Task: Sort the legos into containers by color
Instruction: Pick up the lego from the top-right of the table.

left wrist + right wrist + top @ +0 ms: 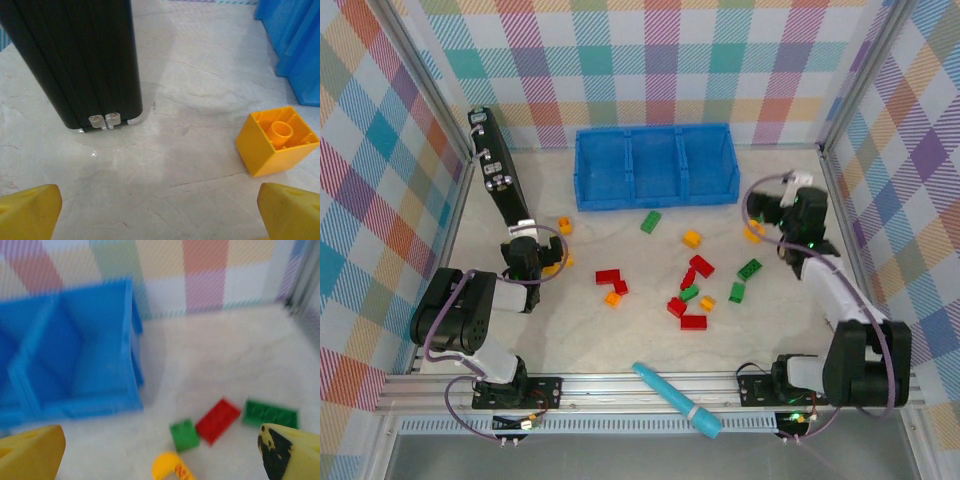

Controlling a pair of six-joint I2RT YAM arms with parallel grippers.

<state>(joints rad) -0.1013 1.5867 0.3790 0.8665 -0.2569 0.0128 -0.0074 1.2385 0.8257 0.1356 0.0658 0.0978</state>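
Worktop from above, with both wrist views. The bin (655, 203) (blue, three compartments in a row) stands at the middle of the far edge, its long side parallel to that edge. Loose bricks (694, 322) in red, green and orange lie scattered over the middle of the worktop (620, 340), between the bin and the near edge; a few orange ones sit toward the left edge. The left hand (160, 215), near the left edge, has its fingers spread wide over bare worktop. Ahead and to its right an orange brick (277, 140) lies hollow side up. Ahead and to its left a black post (80, 60) stands upright. The right hand (160, 452), near the right edge, is likewise spread wide and faces the bin's right end. Before it lie a small green brick (184, 435), a red brick (217, 421) just beside it, and a longer green brick (270, 413) (view blurred). A teal stick (675, 397) lies slanted at the near edge.
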